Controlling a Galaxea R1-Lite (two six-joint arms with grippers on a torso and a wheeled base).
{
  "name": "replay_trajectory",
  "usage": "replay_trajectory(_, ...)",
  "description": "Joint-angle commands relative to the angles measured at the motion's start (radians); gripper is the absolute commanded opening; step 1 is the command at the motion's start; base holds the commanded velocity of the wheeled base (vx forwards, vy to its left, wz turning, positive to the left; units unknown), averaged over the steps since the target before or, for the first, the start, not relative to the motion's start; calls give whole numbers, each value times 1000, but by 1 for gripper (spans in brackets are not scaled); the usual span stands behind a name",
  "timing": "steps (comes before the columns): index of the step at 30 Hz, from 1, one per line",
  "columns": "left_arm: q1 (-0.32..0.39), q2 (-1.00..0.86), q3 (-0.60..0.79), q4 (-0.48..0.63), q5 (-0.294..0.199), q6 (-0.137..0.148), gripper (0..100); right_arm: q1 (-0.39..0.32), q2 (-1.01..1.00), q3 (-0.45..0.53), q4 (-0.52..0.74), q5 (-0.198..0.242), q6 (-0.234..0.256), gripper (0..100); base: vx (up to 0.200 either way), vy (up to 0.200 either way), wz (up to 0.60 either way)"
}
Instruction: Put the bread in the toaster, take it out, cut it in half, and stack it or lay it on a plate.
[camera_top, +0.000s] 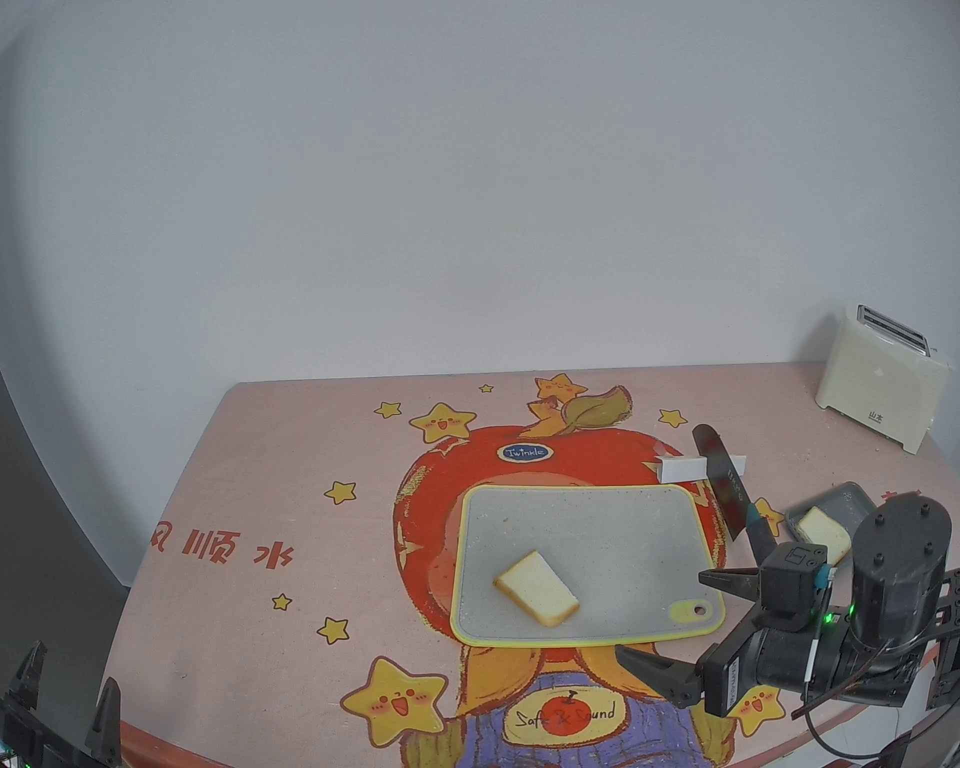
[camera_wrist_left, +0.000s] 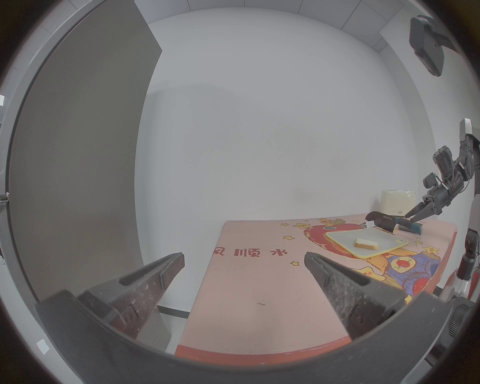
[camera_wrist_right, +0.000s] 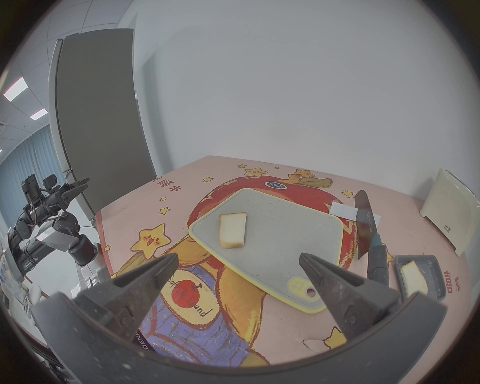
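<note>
- Head view: your right claw (camera_top: 660, 615) hangs over the near right corner of the bench (camera_top: 250, 600), by the cutting board's (camera_top: 600, 530) handle hole. Its jaws are spread wide and hold nothing.
- Your left claw (camera_top: 68, 690) sits low off the bench's near left corner, jaws parted and empty.
- One piece of bread (camera_top: 537, 589) lies flat on the board, toward its near side. A second bread piece (camera_top: 825, 533) lies in the grey plate (camera_top: 850, 495) to the right of the board.
- The knife (camera_top: 728, 490) lies between board and plate, its blade propped on a white block (camera_top: 685, 468). The toaster (camera_top: 882, 378) stands at the far right corner.
- Writing: red characters (camera_top: 222, 548) run along the bench cover's left side, and a dark oval label (camera_top: 525, 452) sits on the printed apple.
- Left wrist view: the left claw (camera_wrist_left: 242, 265) is wide apart and touches nothing. The bread (camera_wrist_left: 366, 243) shows well beyond it on the board.
- Right wrist view: the right claw (camera_wrist_right: 239, 260) gapes wide above the board's near edge, with the bread (camera_wrist_right: 233, 229) beyond its fingertips. The knife (camera_wrist_right: 365, 222) handle lies just beside one finger, ungripped.
</note>
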Motion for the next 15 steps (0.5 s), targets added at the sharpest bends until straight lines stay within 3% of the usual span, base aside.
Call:
replay_trajectory(1, 1, -10, 18, -1, 1, 1, 100, 1, 2, 1, 0, 0, -1, 100, 0, 200, 0)
replay_trajectory(2, 1, -10, 18, -1, 1, 1, 100, 1, 1, 3, 0, 0, -2, 100, 0, 200, 0)
replay_trajectory(15, -1, -10, 18, -1, -1, 1, 100, 25, 47, -58, 5, -3, -24, 100, 0, 0, 0)
